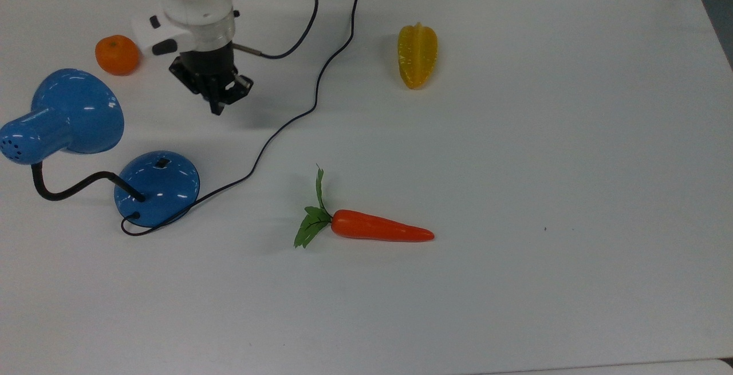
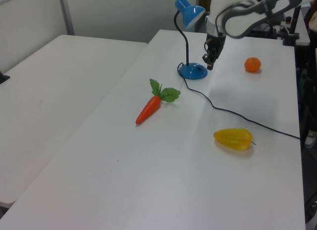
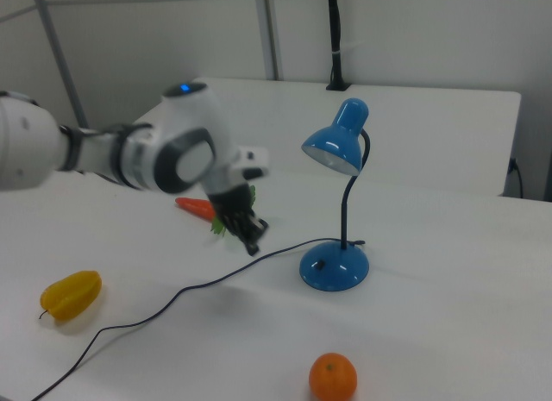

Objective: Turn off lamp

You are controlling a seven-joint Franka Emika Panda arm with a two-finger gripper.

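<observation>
- The lamp (image 1: 86, 152) sits at the left edge of the top view; its domed base (image 1: 157, 188) rests flat on the table (image 1: 572, 163), with the small black switch (image 1: 162, 163) on the dome's upper side.
- By my judgement the glossy dome is slippery and the lamp top-heavy, so press the switch straight down rather than gripping anything; the thin gooseneck (image 1: 69, 186) would flex.
- The shade (image 3: 332, 147) looks unlit in the right view.
- The gripper (image 1: 217, 106) hovers in the upper left of the top view, well apart from the base, fingers pressed together, holding nothing.
</observation>
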